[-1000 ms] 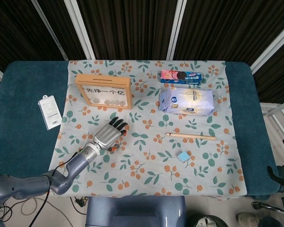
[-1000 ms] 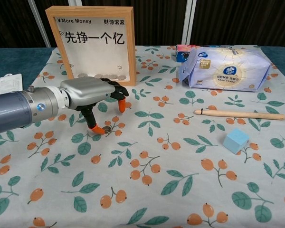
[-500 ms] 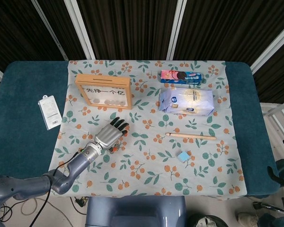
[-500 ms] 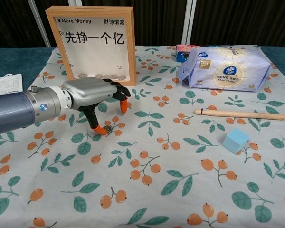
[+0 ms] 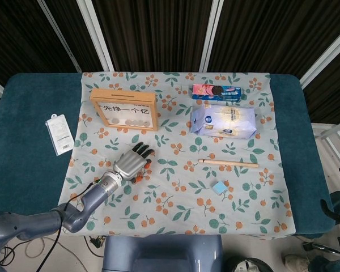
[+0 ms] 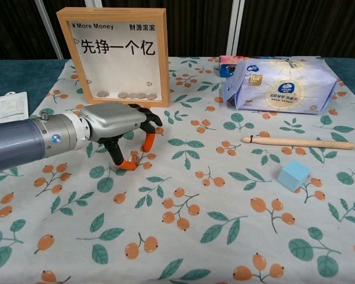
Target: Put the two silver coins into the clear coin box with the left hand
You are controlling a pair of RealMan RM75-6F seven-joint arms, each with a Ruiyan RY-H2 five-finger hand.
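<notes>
Coin (image 6: 134, 158) sits on the surface right under our left hand (image 6: 119, 128), tucked between the thumb tip and the finger coming down beside it. We can't tell if it's actually pinched yet or just touched, so grip is a question mark. The clear coin box (image 6: 119, 54) stands upright just beyond the fingertips, slot on top. Our right hand barely shows at the far edge in the head view, way further off. Only one loose coin shows.
</notes>
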